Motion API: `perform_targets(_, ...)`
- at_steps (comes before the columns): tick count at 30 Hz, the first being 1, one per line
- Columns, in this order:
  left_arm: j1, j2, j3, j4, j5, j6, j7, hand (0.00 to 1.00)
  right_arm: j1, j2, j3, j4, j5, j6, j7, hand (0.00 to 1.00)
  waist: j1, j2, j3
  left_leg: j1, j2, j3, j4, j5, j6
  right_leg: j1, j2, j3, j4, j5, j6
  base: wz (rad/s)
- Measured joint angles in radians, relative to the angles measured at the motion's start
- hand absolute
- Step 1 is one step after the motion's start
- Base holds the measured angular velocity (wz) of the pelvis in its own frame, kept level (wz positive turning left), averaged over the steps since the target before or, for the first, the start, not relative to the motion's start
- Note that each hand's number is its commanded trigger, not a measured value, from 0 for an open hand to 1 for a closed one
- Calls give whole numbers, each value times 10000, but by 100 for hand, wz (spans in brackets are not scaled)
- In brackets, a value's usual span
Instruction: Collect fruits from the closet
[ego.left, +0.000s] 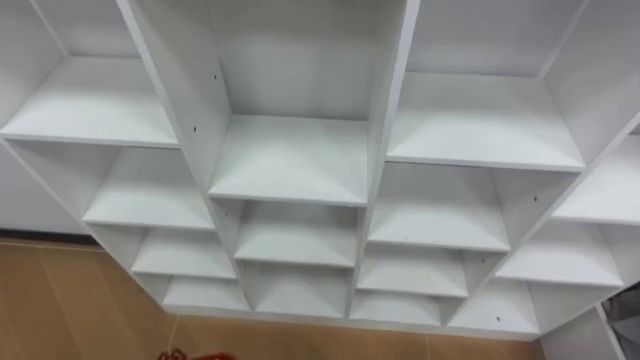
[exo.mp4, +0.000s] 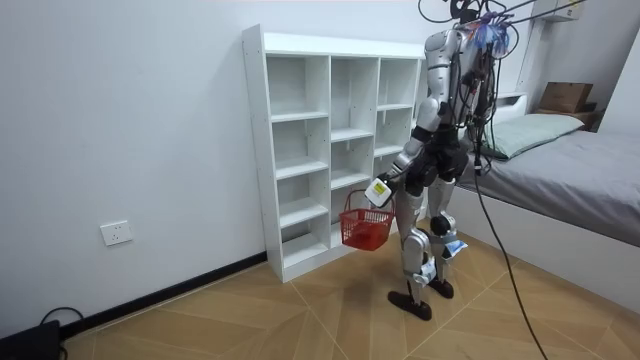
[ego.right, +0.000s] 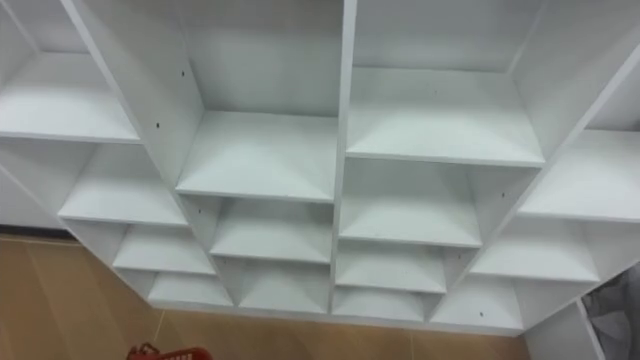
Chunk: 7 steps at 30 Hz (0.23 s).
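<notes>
Well, nearest me the robot's left hand (exo.mp4: 380, 191) hangs low at its side, fingers closed round the handle of a red basket (exo.mp4: 366, 228) that dangles level with the lower shelves. Just past it stands the white closet (exo.mp4: 255, 140), which the robot faces from close by. Every compartment I can make out looks bare, so I cannot tell which way any fruit lies from that hand. My guess is the other arm does the reaching.

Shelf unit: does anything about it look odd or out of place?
Nothing askew or damaged, yet every compartment seen in the shelf unit is bare: no fruit, while the left hand holds a red basket.
</notes>
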<state>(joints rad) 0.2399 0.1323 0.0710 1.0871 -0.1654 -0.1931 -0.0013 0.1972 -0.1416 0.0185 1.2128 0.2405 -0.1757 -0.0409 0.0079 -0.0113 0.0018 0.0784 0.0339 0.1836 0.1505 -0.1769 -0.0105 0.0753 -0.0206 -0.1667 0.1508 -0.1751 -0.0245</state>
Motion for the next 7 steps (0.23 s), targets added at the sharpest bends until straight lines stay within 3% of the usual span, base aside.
perform_targets(7, -82, -46, 343, 337, -1, 591, 196, 100, -119, 9, -446, 422, 290, 620, 6, 0, -27, 92, 3, 55, -45, 9, 12, -58, 32, 124, 30, 25, 0, -40, 46, 0)
